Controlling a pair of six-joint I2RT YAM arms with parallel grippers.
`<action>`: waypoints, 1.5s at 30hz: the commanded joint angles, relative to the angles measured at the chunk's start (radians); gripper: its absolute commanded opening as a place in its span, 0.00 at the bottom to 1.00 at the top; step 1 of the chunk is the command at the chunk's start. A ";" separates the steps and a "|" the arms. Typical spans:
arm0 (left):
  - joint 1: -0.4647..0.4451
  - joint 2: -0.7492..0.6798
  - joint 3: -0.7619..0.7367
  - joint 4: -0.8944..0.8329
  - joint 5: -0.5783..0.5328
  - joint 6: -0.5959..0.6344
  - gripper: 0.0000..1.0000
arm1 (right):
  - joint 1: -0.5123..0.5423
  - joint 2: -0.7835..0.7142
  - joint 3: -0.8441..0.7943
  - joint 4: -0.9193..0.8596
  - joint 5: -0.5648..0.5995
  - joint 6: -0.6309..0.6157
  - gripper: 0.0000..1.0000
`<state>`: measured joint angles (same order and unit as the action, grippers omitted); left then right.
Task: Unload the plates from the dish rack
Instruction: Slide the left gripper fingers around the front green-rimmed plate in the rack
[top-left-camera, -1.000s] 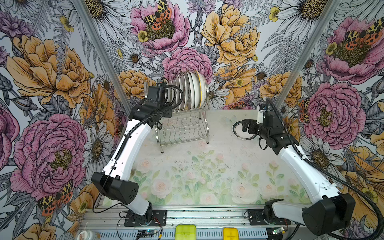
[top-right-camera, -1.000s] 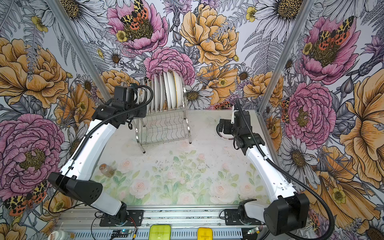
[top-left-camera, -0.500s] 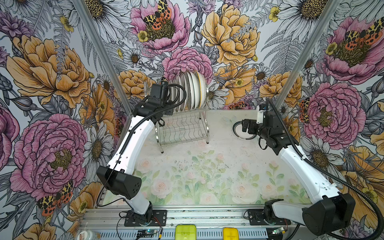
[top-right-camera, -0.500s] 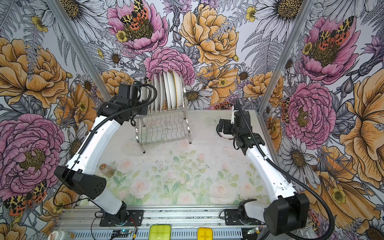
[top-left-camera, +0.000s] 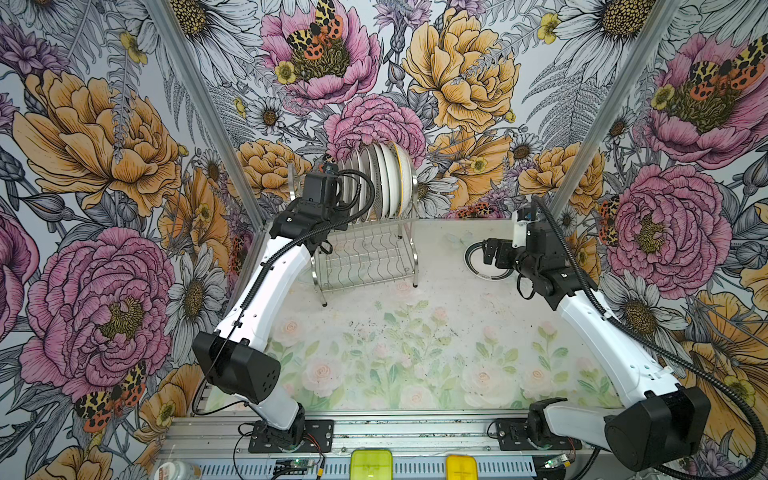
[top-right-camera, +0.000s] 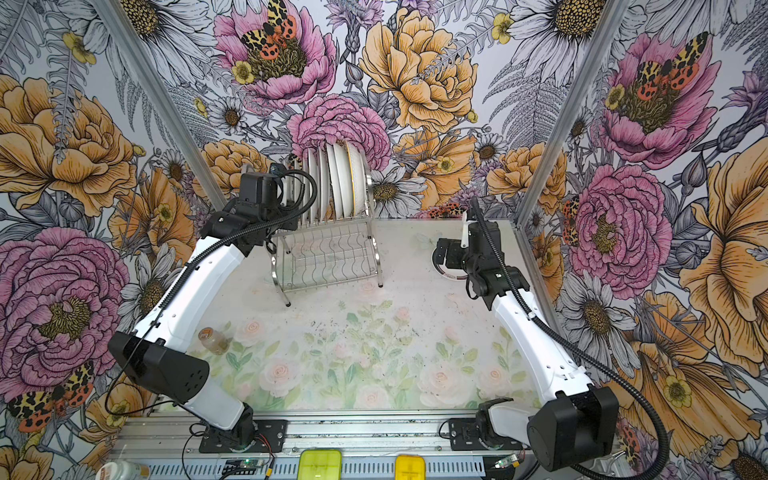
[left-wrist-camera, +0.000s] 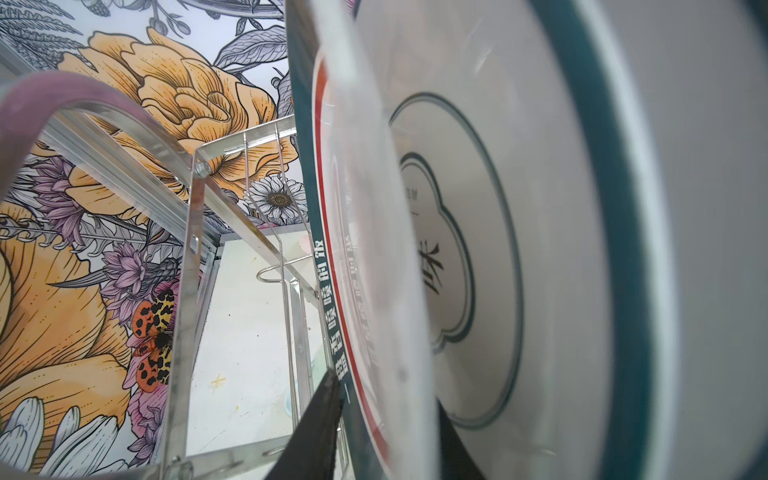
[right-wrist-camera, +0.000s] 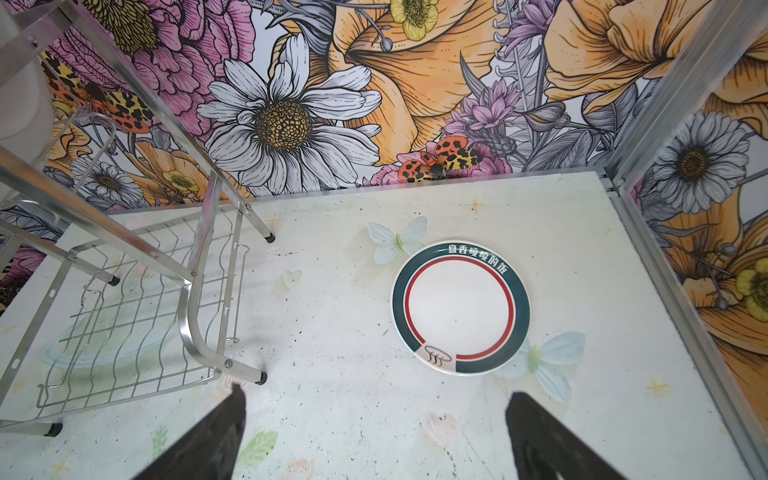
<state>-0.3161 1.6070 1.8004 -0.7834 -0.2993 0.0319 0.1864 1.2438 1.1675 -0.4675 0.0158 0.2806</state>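
Your left pincer (left-wrist-camera: 386, 395) has reached the rack's (top-left-camera: 365, 257) left end; fingers (left-wrist-camera: 320, 424) straddle the upright teal plate (left-wrist-camera: 326, 299), whether pinching you cannot tell; right pincer (right-wrist-camera: 376, 390) spread.

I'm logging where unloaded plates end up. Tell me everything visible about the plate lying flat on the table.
The plate is round, glossy, ceramic-looking: white centre, thin red ring, dark teal rim band with white characters and a white patch bearing a steam-like mark. It lies flat, face up, on the table toward its back right, apart from the dish rack. Only the table touches it; the open right gripper is clear of it.
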 joint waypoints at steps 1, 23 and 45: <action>0.019 -0.038 -0.022 0.059 -0.011 0.004 0.26 | -0.003 -0.007 0.015 0.002 -0.016 0.005 0.99; 0.038 -0.059 -0.086 0.118 0.000 0.004 0.04 | -0.002 -0.007 0.032 0.001 -0.021 0.005 0.98; 0.040 -0.089 -0.050 0.115 0.010 0.023 0.00 | -0.008 -0.018 0.014 0.002 -0.017 0.000 0.98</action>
<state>-0.2958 1.5745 1.7199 -0.6987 -0.2676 0.0345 0.1837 1.2438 1.1679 -0.4675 0.0025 0.2806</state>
